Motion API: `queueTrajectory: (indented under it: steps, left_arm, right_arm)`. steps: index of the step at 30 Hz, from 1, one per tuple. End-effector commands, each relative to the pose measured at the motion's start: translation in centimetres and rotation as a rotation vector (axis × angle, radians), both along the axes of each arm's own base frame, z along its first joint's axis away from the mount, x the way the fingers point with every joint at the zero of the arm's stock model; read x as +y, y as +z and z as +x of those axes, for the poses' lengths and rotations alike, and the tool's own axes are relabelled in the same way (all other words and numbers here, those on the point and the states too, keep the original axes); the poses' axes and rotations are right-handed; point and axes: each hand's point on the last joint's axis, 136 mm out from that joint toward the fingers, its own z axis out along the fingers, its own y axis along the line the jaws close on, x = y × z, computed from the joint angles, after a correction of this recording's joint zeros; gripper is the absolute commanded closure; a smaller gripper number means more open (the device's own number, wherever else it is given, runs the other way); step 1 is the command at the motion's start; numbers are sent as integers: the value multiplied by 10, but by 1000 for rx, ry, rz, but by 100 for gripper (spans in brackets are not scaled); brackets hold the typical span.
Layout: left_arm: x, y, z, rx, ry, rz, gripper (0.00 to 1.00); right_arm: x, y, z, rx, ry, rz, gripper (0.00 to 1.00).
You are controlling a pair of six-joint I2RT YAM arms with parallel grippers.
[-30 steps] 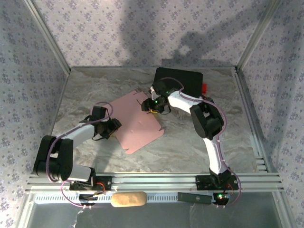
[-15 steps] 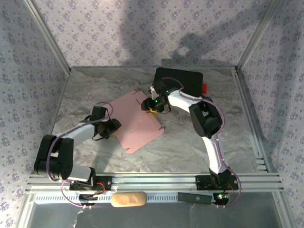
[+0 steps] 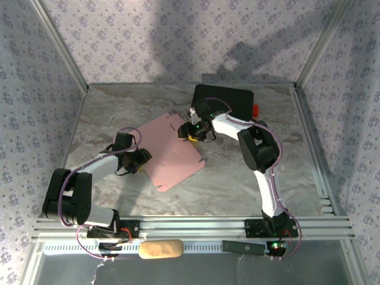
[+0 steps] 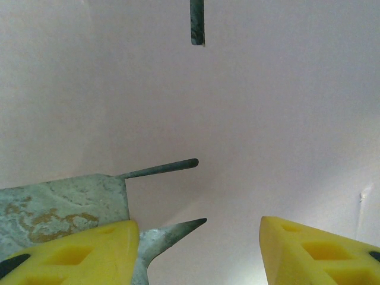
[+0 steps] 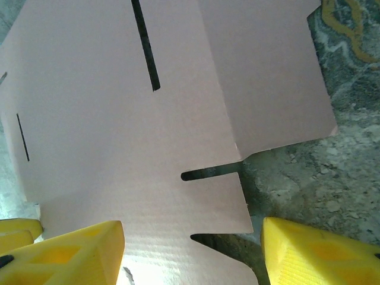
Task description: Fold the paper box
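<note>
The paper box [image 3: 172, 151] is a flat pink card with cut slits and tabs, lying unfolded on the marble table [image 3: 107, 113]. My left gripper [image 3: 138, 160] sits at the card's left edge. In the left wrist view its yellow fingers [image 4: 71, 252] stand apart over the card [image 4: 237, 119], beside a slit and a pointed notch; the left gripper [image 4: 199, 249] is open with nothing held. My right gripper [image 3: 191, 132] is at the card's far right edge. It is open [image 5: 193, 255], its fingertips [image 5: 320, 249] straddling a tab of the card [image 5: 119, 119].
A black hard case [image 3: 225, 101] lies at the back, just behind the right gripper, with a small red part [image 3: 256, 110] at its right end. A tan oblong object [image 3: 160, 249] rests on the near rail. Metal frame posts and patterned walls enclose the table.
</note>
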Motion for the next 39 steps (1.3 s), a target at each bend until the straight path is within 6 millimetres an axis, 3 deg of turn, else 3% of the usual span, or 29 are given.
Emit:
queueTrajectory:
  steps: [1, 4, 8, 17, 29, 35, 39]
  left_arm:
    - [0, -11, -4, 17, -25, 23, 43]
    - [-1, -11, -3, 15, -24, 22, 43]
    - [-1, -10, -3, 13, -26, 22, 43]
    - [-2, -12, -2, 17, -31, 20, 43]
    - [-3, -16, -1, 21, -30, 17, 43]
    - [-3, -15, 0, 20, -31, 17, 43]
    - [-3, -14, -1, 14, -29, 16, 43]
  right_arm:
    - [-2, 8, -24, 52, 35, 21, 35]
    - [-17, 16, -26, 33, 16, 2, 35]
    - [-32, 8, -32, 47, 24, -27, 35]
    - [-15, -8, -49, 104, 110, -6, 34]
    - [0, 49, -66, 96, 164, 197, 35]
    - [-8, 74, -67, 82, 137, 268, 37]
    - [-11, 81, -69, 106, 125, 342, 40]
